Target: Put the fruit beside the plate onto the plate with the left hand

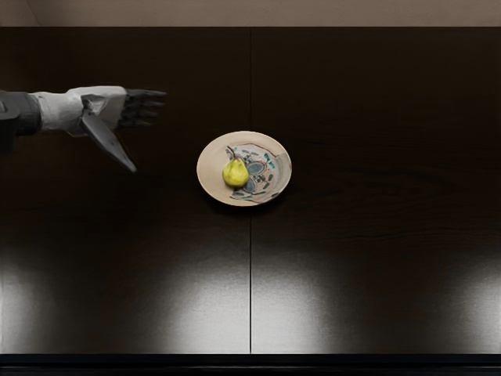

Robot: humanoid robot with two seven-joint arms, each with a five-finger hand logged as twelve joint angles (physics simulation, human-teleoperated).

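Presently, head view, the sole view on record.

Item 1: surface (376, 258). Dark, glossy wood grain, filling nearly the whole frame. A thin seam (250, 298) runs top to bottom through the centre of the frame. Soft pale reflections show along the lower part, at lower left, lower centre and lower right. A pale strip of wall (250, 12) lies along the top edge of the frame.

Item 2: plate (210, 157). Round, cream-coloured, with a teal and reddish painted pattern. Lies flat on the surface, slightly above the middle of the frame, mostly left of the seam with its right part crossing it.

Item 3: pear (235, 172). Yellow-green, narrow end toward the top of the frame. Rests on the plate, left of the plate's centre, inside the rim.

Item 4: left hand (106, 110). White and grey shell, arm entering from the left edge at upper left of the frame. Dark fingers (145, 103) stretched toward the right, loosely together, gripping nothing. Thumb (116, 147) splayed down and to the right. The hand is well apart from the plate, to its upper left, touching neither plate nor pear.
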